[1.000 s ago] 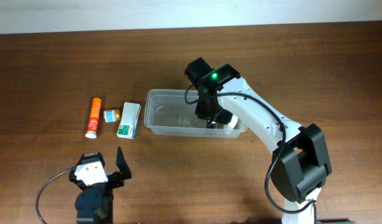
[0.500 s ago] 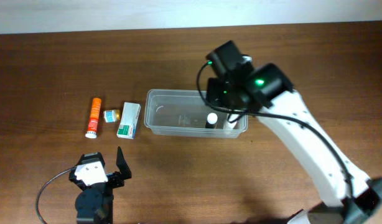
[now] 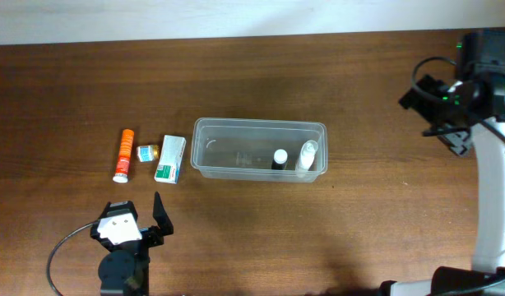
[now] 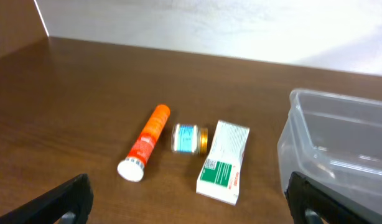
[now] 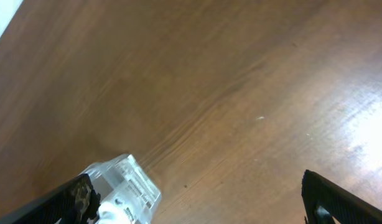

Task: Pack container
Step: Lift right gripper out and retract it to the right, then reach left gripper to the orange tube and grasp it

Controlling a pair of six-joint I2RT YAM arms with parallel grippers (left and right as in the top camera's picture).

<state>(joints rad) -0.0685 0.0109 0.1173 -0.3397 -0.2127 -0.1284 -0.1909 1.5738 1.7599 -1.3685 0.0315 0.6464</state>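
The clear container [image 3: 236,123] lies mid-table. Inside, at its right end, stand a dark bottle with a white cap [image 3: 280,157] and a pale bottle [image 3: 307,156]. Left of it lie a green-and-white box [image 3: 170,158], a small jar [image 3: 147,152] and an orange tube [image 3: 122,154]. My left gripper [image 3: 129,215] rests open at the near left, facing the box [image 4: 223,163], the jar [image 4: 190,138], the tube [image 4: 146,141] and the container's left end [image 4: 297,143]. My right gripper [image 3: 433,119] hangs open and empty at the far right, well away from the container, whose corner [image 5: 125,186] shows beside its left finger.
Bare brown wood lies between the container and my right arm [image 3: 495,189]. The pale back edge [image 3: 236,20] runs along the top of the table. A black cable [image 3: 67,247] loops beside my left arm's base.
My right gripper opened over the container's right end, left the bottles inside, and swung up and away to the far right. The left arm has not moved.
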